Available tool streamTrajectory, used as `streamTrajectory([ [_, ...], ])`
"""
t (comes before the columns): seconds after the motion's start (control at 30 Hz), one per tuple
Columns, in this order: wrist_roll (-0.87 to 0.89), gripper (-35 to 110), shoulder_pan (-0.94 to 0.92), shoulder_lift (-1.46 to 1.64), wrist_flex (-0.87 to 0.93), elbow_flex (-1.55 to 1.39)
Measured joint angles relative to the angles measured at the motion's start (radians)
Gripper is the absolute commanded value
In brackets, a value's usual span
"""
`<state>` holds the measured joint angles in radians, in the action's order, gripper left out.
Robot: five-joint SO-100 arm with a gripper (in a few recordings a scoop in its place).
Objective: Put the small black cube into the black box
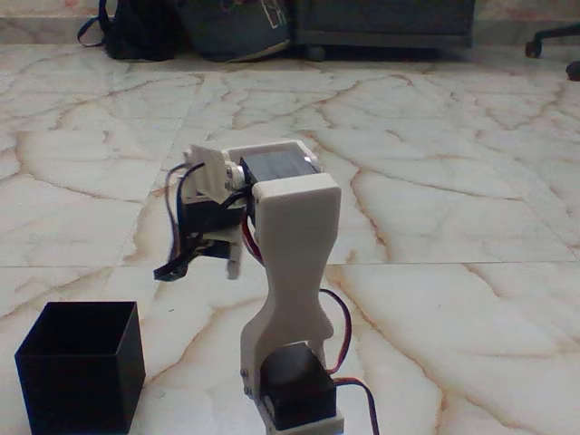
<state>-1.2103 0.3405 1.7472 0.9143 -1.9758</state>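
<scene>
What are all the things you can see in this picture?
box: one, black, open top, on the floor at lower left.
floor: one, cream marble tiles with brown veins, all across the picture.
bags: two, dark and blue-grey, at the top left by the far edge.
furniture: one, dark, low, at the top middle.
chair base: one, black, at the top right corner.
arm: one, white with black motors and red and black wires, middle of the picture.
end effector: one, white and black, hanging left of the arm above the floor; too blurred to tell if it holds anything.
</scene>
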Motion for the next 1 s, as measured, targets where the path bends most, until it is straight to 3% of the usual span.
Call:
streamTrajectory([
  [0.1, -0.091, 8, -0.104, 0.066, 0.0, -0.121],
  [0.33, -0.354, 8, -0.342, 0.213, -0.186, -0.506],
  [0.4, -0.36, 8, -0.354, 0.219, -0.199, -0.518],
  [0.47, -0.425, 7, -0.402, 0.325, -0.307, -0.773],
  [0.73, -0.445, 7, -0.423, 0.505, -0.377, -1.051],
  [0.9, -0.407, 6, -0.373, 0.558, -0.252, -1.06],
  [1.0, -0.259, 4, -0.371, 0.589, -0.264, -1.104],
])
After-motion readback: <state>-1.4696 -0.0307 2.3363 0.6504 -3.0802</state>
